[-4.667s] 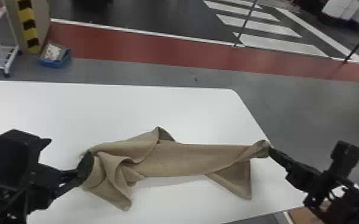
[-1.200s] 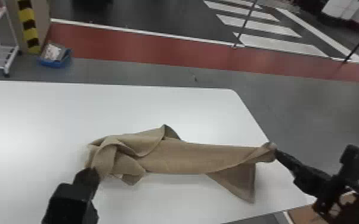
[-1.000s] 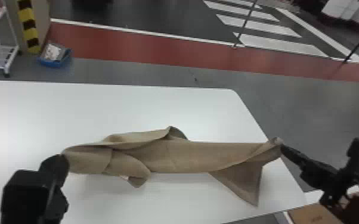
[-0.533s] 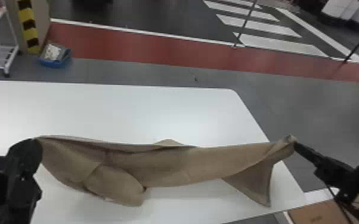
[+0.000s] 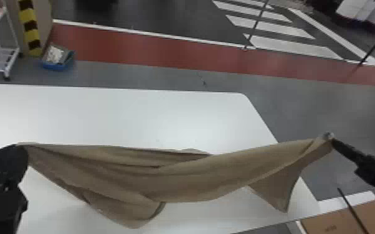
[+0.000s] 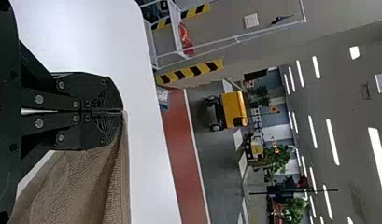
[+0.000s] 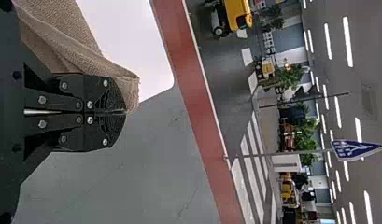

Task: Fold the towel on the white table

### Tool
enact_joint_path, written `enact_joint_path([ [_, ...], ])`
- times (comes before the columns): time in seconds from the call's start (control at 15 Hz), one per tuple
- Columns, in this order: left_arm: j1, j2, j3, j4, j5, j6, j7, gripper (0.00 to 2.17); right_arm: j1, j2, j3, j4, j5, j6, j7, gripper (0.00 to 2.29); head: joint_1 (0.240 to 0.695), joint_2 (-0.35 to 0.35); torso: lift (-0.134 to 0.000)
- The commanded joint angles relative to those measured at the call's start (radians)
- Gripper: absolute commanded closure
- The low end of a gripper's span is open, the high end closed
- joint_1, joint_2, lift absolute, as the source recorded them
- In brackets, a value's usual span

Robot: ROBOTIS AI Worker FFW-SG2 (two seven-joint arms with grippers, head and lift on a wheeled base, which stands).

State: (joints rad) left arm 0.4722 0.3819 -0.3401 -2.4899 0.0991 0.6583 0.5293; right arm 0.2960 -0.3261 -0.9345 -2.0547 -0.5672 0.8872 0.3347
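We pinch the tan towel [image 5: 196, 180], left fingers [image 6: 104, 93] nine o'clock, right fingers [image 7: 107, 130] three; overpulling could slip corners loose.

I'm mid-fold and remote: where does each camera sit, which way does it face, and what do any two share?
Head view: on the head, facing forward and down at the towel and white table; left arm and right arm show.
Left wrist view: on that wrist, facing outward past the left end effector, shut on the towel.
Right wrist view: likewise, past the right end effector, shut on a towel corner.
Both wrist views share the red floor strip and yellow vehicle.
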Motion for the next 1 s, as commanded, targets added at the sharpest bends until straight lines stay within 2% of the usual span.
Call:
enact_joint_path([
  [0.0,0.003,-0.001,-0.007,-0.001,-0.012,0.001,0.001,1.43,-0.034,-0.014,0.005,0.001,-0.008,0.039,0.0,1.77,0.695,-0.35,-0.12],
  [0.13,-0.001,-0.001,0.001,0.003,-0.012,0.001,-0.006,1.43,-0.08,-0.017,0.052,0.008,0.015,0.036,0.0,1.77,0.695,-0.35,-0.12],
  [0.2,-0.007,-0.003,0.004,0.011,-0.012,0.001,-0.012,1.43,-0.126,-0.033,0.1,0.041,0.049,0.033,0.0,1.78,0.695,-0.35,-0.12],
  [0.47,-0.037,-0.011,0.001,0.052,-0.01,0.001,-0.012,1.43,-0.298,-0.07,0.25,0.229,0.118,-0.112,0.027,1.77,0.695,-0.35,-0.12],
  [0.6,-0.053,-0.014,0.006,0.077,-0.007,0.001,-0.012,1.43,-0.391,-0.085,0.289,0.335,0.118,-0.176,0.05,1.77,0.695,-0.35,-0.12],
  [0.73,-0.075,-0.017,0.003,0.1,-0.006,0.001,-0.009,1.43,-0.483,-0.108,0.335,0.45,0.105,-0.305,0.113,1.77,0.683,-0.35,-0.12],
  [0.87,-0.104,-0.034,-0.01,0.134,-0.007,0.001,-0.009,1.43,-0.514,-0.106,0.345,0.519,0.063,-0.449,0.175,1.77,0.669,-0.35,-0.12],
  [0.93,-0.115,-0.041,-0.016,0.144,-0.007,0.001,-0.009,1.43,-0.489,-0.102,0.345,0.518,0.05,-0.474,0.193,1.77,0.642,-0.35,-0.12],
])
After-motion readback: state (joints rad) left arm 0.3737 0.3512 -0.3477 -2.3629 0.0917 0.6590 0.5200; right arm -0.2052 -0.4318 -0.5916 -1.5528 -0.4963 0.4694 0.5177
